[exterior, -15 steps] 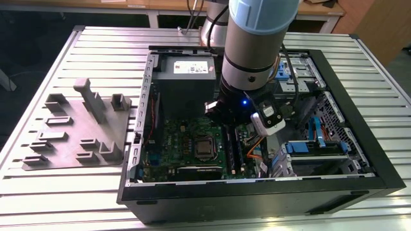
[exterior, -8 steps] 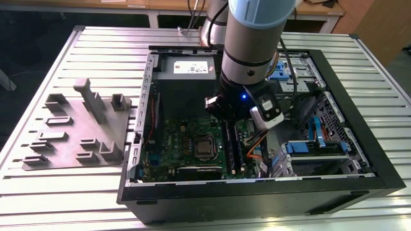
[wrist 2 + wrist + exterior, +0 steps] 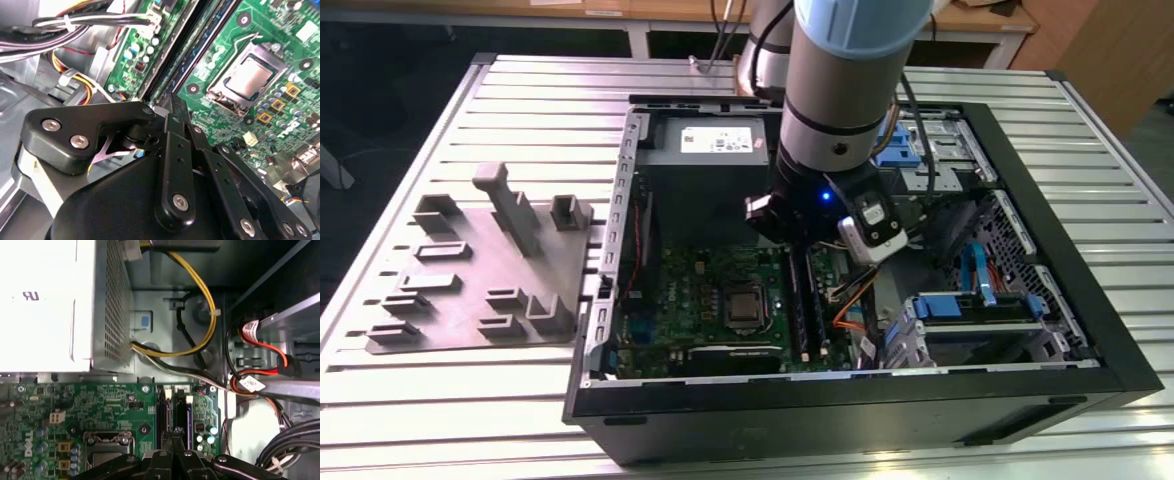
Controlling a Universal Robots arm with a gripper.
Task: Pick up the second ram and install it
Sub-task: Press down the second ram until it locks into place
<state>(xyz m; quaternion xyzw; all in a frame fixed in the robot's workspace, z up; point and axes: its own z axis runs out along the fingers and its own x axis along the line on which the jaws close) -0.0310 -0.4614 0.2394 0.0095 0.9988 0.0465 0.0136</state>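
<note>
Gripper (image 3: 175,436) sat low inside PC case (image 3: 1067,300), jaws clenched w/ tips at second ram (image 3: 183,420) seated in motherboard (image 3: 100,405) slot.

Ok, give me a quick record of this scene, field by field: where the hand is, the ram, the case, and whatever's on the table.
hand: low over the memory slots, inside the open case
ram: dark stick lying along the slots beside the CPU socket; grip not visible
board: green, flat in the case
power supply: grey box past the board
tray: grey, on the table, at the exterior view's left of the case
</note>
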